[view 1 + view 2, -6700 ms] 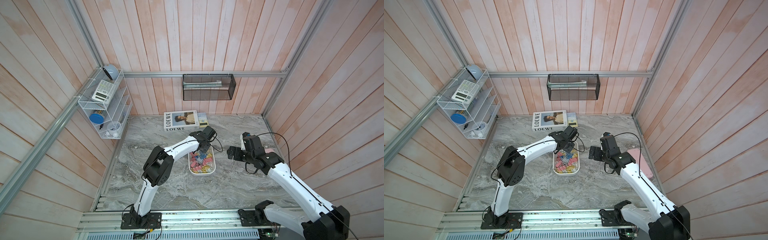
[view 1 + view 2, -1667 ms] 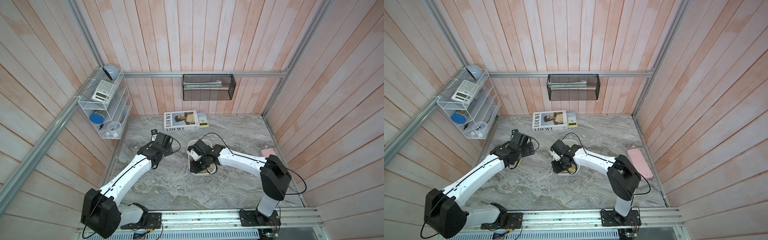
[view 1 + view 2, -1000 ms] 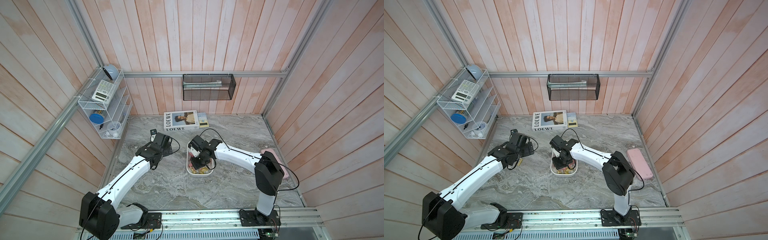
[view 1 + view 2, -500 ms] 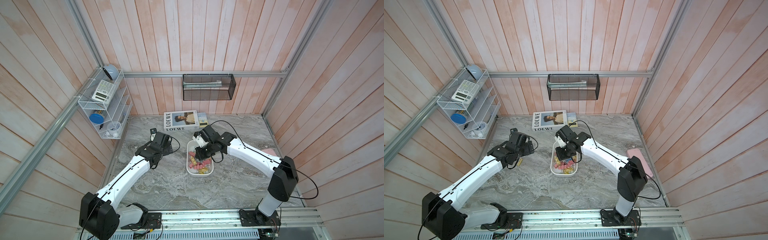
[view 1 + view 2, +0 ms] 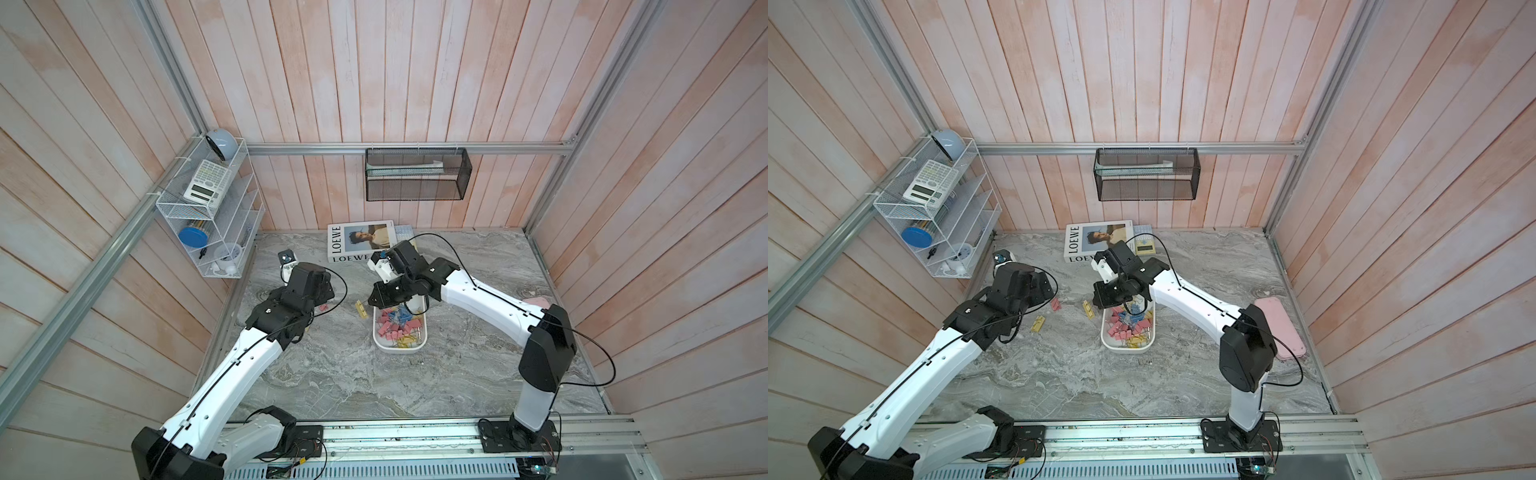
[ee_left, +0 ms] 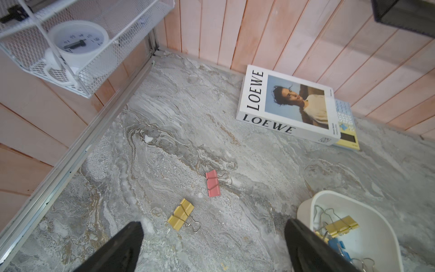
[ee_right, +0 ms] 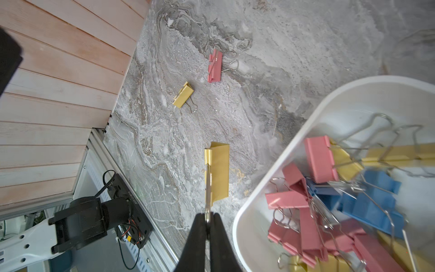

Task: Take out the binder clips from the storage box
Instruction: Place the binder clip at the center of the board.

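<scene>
Beside the white box (image 5: 392, 349) on the marble desk (image 5: 353, 386), the right claw (image 7: 207, 215) is pressed together on the wire handle of a yellow clip (image 7: 217, 174), holding it over the desk just outside the box wall. Pink, yellow and blue clips (image 7: 317, 160) lie heaped in the box. On the other arm, the left claw (image 6: 213, 225) hangs spread wide and empty over the desk, near a pink clip (image 6: 213, 183) and a second yellow clip (image 6: 181, 214) lying loose, apart from each other.
</scene>
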`<action>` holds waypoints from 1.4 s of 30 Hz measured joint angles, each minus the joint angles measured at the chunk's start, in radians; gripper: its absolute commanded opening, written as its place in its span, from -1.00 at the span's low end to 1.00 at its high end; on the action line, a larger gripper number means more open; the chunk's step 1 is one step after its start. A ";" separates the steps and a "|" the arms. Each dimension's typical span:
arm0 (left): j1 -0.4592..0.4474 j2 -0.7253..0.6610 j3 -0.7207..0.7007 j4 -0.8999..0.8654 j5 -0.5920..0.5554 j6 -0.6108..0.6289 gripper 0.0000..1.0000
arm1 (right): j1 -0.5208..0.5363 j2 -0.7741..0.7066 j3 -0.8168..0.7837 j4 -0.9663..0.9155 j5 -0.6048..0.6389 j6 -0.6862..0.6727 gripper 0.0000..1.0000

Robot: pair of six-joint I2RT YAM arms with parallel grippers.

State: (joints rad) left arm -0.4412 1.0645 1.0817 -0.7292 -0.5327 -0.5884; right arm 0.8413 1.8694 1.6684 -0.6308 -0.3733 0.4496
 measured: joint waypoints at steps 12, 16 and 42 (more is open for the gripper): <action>0.008 -0.066 -0.030 -0.065 -0.025 -0.011 0.99 | -0.022 0.043 -0.026 0.066 0.003 0.051 -1.00; 0.008 -0.054 -0.051 -0.058 -0.024 -0.008 0.99 | -0.092 -0.082 -0.153 0.079 0.029 0.065 -1.00; 0.008 0.157 -0.023 0.037 0.141 0.032 1.00 | -0.554 -0.377 -0.690 0.208 0.102 0.125 -1.00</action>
State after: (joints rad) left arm -0.4328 1.2213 1.0584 -0.6918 -0.3920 -0.5564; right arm 0.2871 1.4921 0.9779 -0.4229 -0.2714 0.5743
